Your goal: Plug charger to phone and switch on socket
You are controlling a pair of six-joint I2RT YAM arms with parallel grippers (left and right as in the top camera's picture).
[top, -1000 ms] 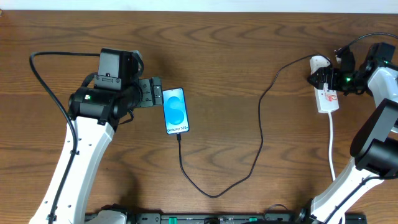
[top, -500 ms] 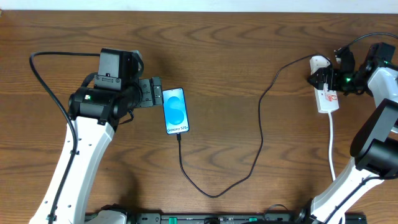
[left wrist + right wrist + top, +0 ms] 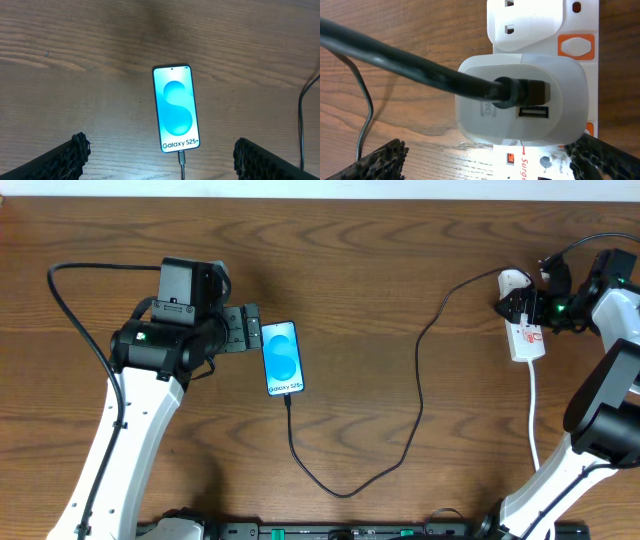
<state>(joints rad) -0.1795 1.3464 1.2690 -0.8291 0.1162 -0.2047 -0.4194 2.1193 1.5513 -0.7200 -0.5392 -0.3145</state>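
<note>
Since the phone (image 3: pixel 282 359) lies flat on the tabletop (image 3: pixel 380 260) with the charger (image 3: pixel 415 380) in its lower end, the left claw (image 3: pixel 254 330) hangs beside it, spread, empty; the right claw (image 3: pixel 490 152), spread, straddles the adapter (image 3: pixel 520 100) on the socket (image 3: pixel 527 340), probably to reach a switch (image 3: pixel 576 46).

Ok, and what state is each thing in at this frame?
phone: lying flat, screen lit, charger plugged in.
charger: other end in the white adapter.
white adapter: seated in the socket.
socket: switch position cannot be told.
left pincer: open, beside the phone.
right pincer: open, over the white adapter.
</note>
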